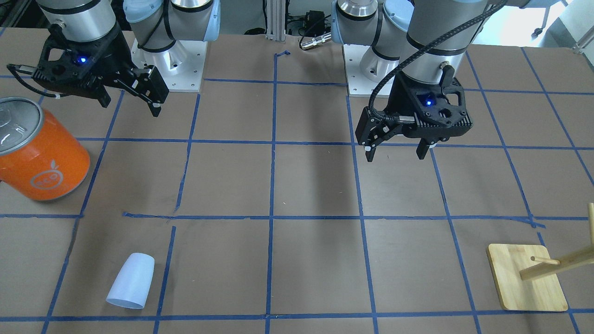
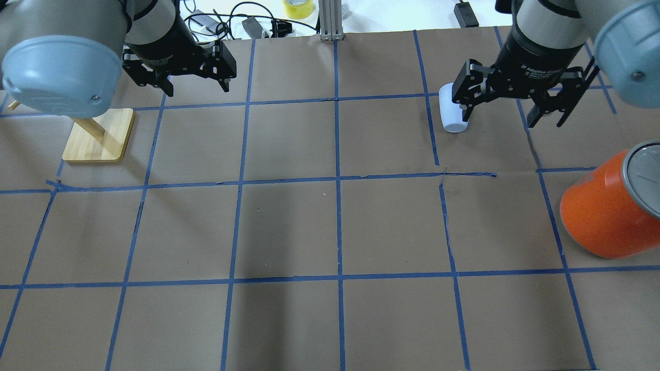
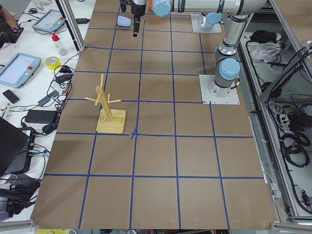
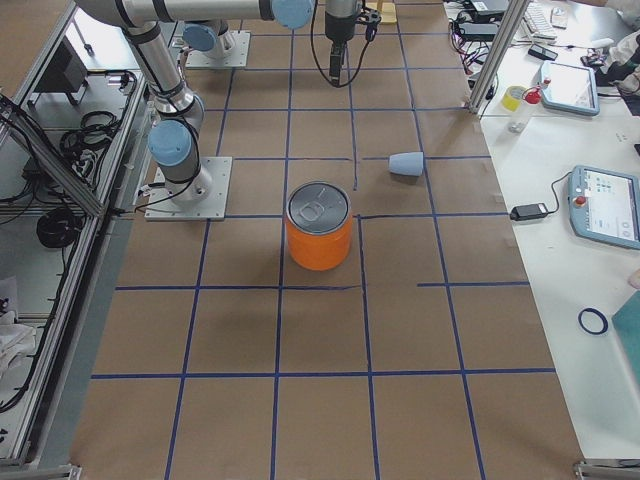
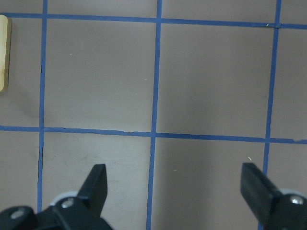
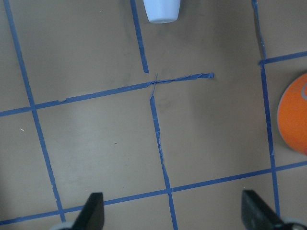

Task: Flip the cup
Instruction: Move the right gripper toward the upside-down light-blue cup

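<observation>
The cup (image 1: pixel 131 280) is small and pale blue-white. It lies on its side on the brown table, wide mouth toward the operators' side. It also shows in the overhead view (image 2: pixel 451 117), partly behind a right finger, in the right side view (image 4: pixel 406 163) and at the top edge of the right wrist view (image 6: pixel 162 10). My right gripper (image 1: pixel 130 104) (image 2: pixel 513 116) (image 6: pixel 175 211) is open and empty, in the air well short of the cup on the robot's side. My left gripper (image 1: pixel 395 155) (image 2: pixel 197 86) (image 5: pixel 175 184) is open and empty over bare table.
A large orange can (image 1: pixel 44 153) (image 2: pixel 608 211) (image 4: pixel 320 225) with a silver lid stands upright near the right arm's side. A wooden peg stand (image 1: pixel 526 278) (image 2: pixel 98 136) (image 3: pixel 109 114) sits on the left arm's side. Blue tape lines grid the table.
</observation>
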Robot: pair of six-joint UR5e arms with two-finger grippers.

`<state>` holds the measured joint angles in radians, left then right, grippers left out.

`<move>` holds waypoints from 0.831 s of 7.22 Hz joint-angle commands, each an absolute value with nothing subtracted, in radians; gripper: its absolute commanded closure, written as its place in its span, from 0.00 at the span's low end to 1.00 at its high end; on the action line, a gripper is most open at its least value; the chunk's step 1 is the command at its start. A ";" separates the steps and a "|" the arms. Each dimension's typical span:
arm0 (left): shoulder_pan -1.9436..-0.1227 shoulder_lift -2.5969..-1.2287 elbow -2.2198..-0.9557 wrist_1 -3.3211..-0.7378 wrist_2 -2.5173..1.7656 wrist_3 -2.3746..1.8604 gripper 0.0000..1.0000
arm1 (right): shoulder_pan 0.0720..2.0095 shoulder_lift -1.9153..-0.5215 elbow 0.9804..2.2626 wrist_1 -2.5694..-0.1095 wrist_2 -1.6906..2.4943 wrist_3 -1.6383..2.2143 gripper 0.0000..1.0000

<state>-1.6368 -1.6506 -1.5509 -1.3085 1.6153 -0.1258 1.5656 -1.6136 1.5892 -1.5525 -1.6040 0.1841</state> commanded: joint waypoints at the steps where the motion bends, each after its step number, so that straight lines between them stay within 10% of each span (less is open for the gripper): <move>1: -1.637 -1.651 -1.551 -1.308 1.615 -0.126 0.00 | 1.551 -1.618 1.591 -1.566 -1.782 0.174 0.00; 6: -1.637 -1.655 -1.551 -1.308 1.617 -0.126 0.00 | 1.531 -1.499 1.597 -1.893 -1.654 0.207 0.00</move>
